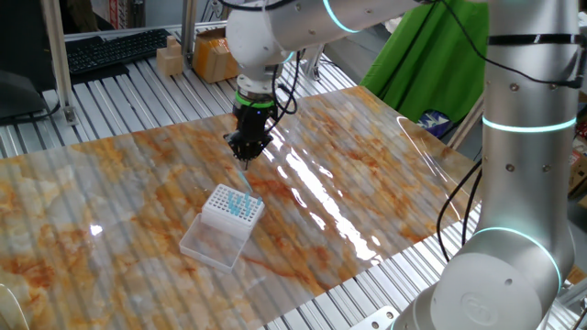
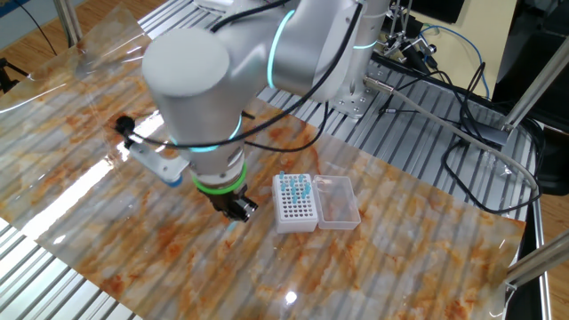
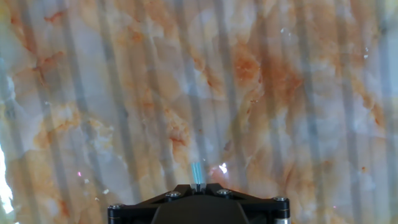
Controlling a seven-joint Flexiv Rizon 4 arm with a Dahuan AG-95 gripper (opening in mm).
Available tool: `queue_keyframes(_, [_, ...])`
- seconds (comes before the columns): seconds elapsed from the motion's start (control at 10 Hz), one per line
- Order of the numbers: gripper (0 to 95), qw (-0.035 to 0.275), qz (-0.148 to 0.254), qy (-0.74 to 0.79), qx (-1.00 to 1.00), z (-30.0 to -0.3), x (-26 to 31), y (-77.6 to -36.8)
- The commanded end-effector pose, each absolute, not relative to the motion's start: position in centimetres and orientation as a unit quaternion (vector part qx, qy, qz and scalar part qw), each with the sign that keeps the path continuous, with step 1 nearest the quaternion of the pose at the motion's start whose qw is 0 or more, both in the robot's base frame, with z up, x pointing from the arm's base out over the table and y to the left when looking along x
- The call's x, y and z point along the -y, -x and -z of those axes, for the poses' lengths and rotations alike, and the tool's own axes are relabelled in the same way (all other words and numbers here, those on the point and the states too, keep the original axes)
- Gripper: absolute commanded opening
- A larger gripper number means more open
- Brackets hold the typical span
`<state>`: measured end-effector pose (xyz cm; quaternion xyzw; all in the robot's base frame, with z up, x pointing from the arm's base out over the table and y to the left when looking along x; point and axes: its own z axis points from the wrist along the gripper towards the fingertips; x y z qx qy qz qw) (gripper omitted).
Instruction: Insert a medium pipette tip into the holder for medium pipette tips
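Note:
My gripper (image 1: pixel 246 151) hangs above the marbled table, up and to the right of the white holder (image 1: pixel 231 210) in one fixed view. It is shut on a pale-blue medium pipette tip (image 1: pixel 244 176) that points down from the fingers. In the hand view the tip (image 3: pixel 198 172) sticks out from between the closed jaws (image 3: pixel 198 185) over bare table. The holder (image 2: pixel 297 201) has a grid top with several blue tips standing in its far rows and a clear tray (image 2: pixel 338 201) attached. In the other fixed view my gripper (image 2: pixel 235 210) is left of the holder, apart from it.
The marbled sheet (image 1: pixel 385 174) covers a slatted metal table. Cardboard boxes (image 1: pixel 213 55) and a keyboard (image 1: pixel 115 50) lie at the back. My own arm's base (image 1: pixel 514 183) stands at the right. Cables (image 2: pixel 444 116) run along the far side.

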<state>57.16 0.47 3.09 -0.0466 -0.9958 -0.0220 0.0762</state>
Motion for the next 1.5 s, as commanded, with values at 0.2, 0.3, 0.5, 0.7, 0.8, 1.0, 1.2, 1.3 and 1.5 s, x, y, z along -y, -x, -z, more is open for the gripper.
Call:
queue_keyframes(0.2, [0.0, 0.095, 0.015, 0.048, 0.994, -3.27, -0.42, -56.74])
queue_keyframes(0.3, [0.0, 0.102, 0.01, 0.049, 0.993, -3.23, -0.44, -56.76])
queue_keyframes(0.5, [0.0, 0.115, 0.008, 0.05, 0.992, -3.22, -0.45, -56.76])
queue_keyframes(0.7, [0.0, 0.123, 0.003, 0.05, 0.991, -3.19, -0.47, -56.78])
queue_keyframes(0.8, [0.0, 0.125, 0.002, 0.051, 0.991, -3.17, -0.48, -56.79])
queue_keyframes(1.0, [0.0, 0.129, 0.001, 0.052, 0.99, -3.13, -0.5, -56.81])
queue_keyframes(1.2, [0.0, 0.131, 0.0, 0.053, 0.99, -3.04, -0.56, -56.86])
queue_keyframes(1.3, [0.0, 0.132, -0.001, 0.054, 0.99, -2.99, -0.59, -56.88])
queue_keyframes(1.5, [0.0, 0.135, -0.003, 0.056, 0.989, -2.91, -0.63, -56.92])
